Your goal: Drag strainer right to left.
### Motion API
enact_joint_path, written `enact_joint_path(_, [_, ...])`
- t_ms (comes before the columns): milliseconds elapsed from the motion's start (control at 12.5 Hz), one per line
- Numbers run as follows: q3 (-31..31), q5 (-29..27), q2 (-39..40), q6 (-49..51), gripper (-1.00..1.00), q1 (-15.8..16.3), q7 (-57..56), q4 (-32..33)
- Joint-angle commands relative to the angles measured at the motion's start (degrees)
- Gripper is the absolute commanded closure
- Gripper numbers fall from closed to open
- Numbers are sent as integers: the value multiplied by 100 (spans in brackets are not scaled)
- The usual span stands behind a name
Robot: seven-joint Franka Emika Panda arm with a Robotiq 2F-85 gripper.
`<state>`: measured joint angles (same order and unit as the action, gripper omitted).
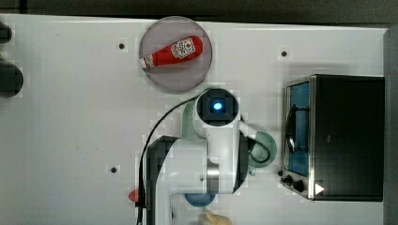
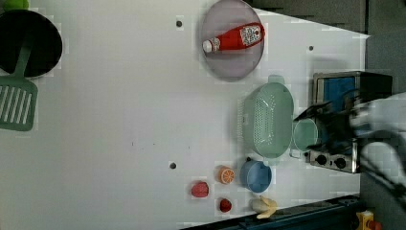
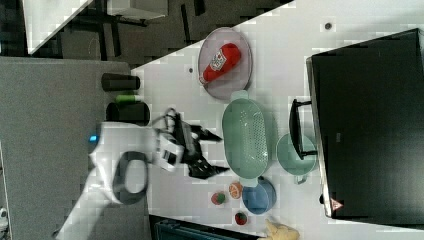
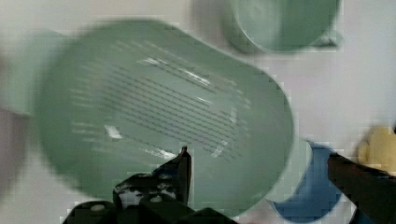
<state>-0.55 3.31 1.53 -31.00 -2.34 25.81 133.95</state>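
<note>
Pincer: the pincer (image 3: 212,153) hangs above the desk with its two dark fingers spread wide and nothing between them; in the right view it sits just to the right view's left of the strainer, and in the wrist view (image 4: 259,163) one finger (image 4: 184,168) lies over the strainer's rim while the other lies over the blue bowl.
Strainer: the strainer (image 2: 268,120), pale mint green and oval with a dotted centre, lies flat on the desk (image 2: 119,120), between the grey plate and the blue bowl; it is apart from the pincer.
Cup: a round green cup (image 2: 305,135) stands just beside the strainer, between it and the toaster oven (image 1: 335,136).
Blue bowl: a small blue bowl (image 2: 256,176) sits close to one end of the strainer.
Plate: a grey plate (image 2: 233,67) near the strainer's other end carries a red ketchup bottle (image 2: 234,37).
Small items: an orange slice (image 2: 226,174), two red pieces and a banana (image 2: 264,206) lie near the blue bowl.
Far side: a green spatula (image 2: 16,103) lies well apart, at the left view's left.
</note>
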Motion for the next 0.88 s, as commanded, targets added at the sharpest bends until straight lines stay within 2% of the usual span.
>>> enact_joint_path(80, [-16,-60,-85,-798,-100,98,1349,106])
enact_joint_path(480, [-75,-69,770,-2634,-100,135,1560,849])
enact_joint_path(720, [-151,-72,1508,-3261,-100,202,1560,721])
enact_joint_path(880, [-209,-145,1789,-3607,-100,247,1948,673])
